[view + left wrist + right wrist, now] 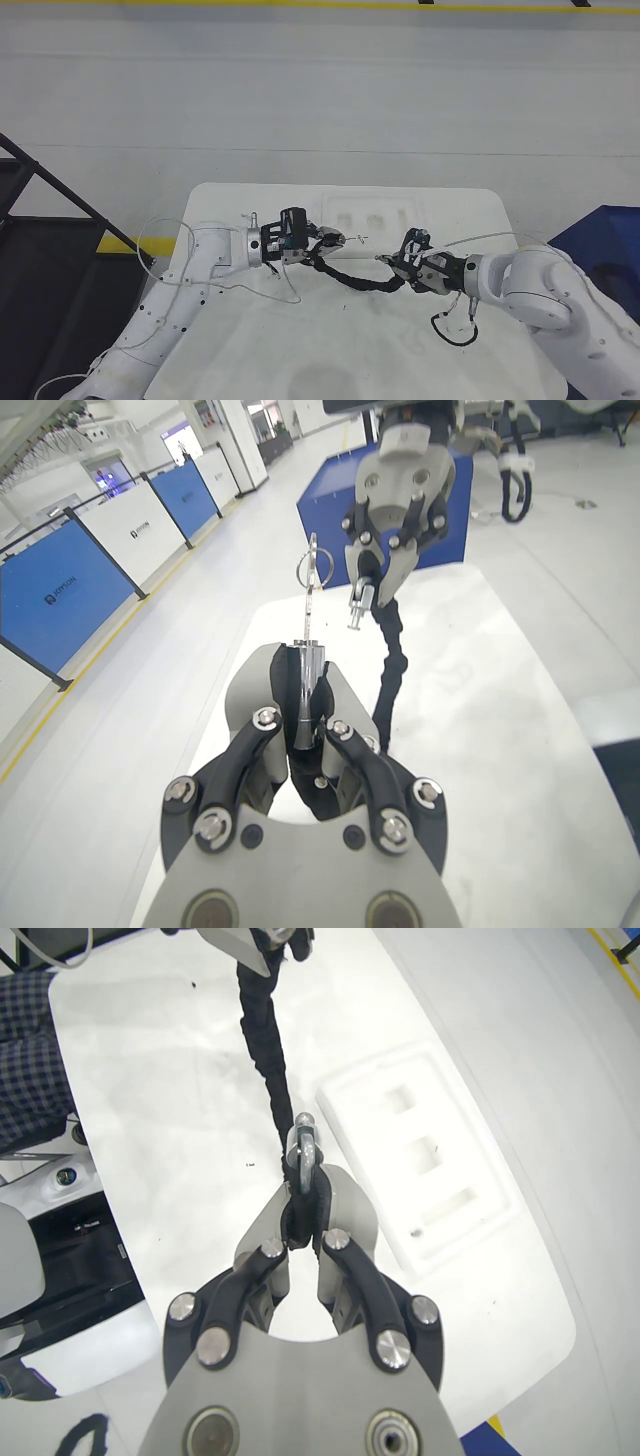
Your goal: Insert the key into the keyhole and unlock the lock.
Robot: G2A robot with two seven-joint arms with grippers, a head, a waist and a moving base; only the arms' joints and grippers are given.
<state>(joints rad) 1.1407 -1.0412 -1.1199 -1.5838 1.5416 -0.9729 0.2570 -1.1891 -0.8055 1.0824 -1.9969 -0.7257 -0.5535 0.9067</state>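
On the left we see the left gripper closed around a chrome lock cylinder, held up above the white desk. A thin silver key stands in the keyhole at the cylinder's free end, its wire ring at the outer end pointing toward the other arm. From the cylinder a black fabric-sleeved cable sags across the middle to the right. There the right gripper is clamped on the cable's other end, just behind its rounded metal end pin. That pin sits apart from the cylinder, facing it. On the far side of the desk, beyond the gap between the two grippers, lies a white foam tray with rectangular recesses.
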